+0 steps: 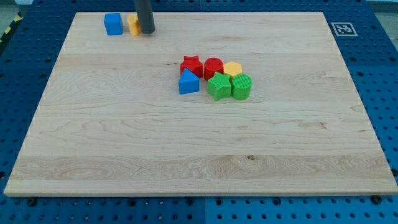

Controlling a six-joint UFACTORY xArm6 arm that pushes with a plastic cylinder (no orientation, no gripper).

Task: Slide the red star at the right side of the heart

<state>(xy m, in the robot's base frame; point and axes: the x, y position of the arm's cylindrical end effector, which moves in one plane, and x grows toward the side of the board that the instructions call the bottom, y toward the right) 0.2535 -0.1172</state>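
The red star (191,65) lies near the middle of the wooden board (124,143), at the left end of a tight cluster. A red round block (213,67) touches its right side. A yellow block (233,68), a green star (218,86), a green round block (241,86) and a blue triangular block (188,82) complete the cluster. My tip (147,32) stands at the view's top left, touching the right side of a yellow block (133,25) that may be the heart. A blue block (113,23) sits left of it.
The board lies on a blue perforated table (385,93). A black-and-white marker tag (343,28) sits off the board's top right corner.
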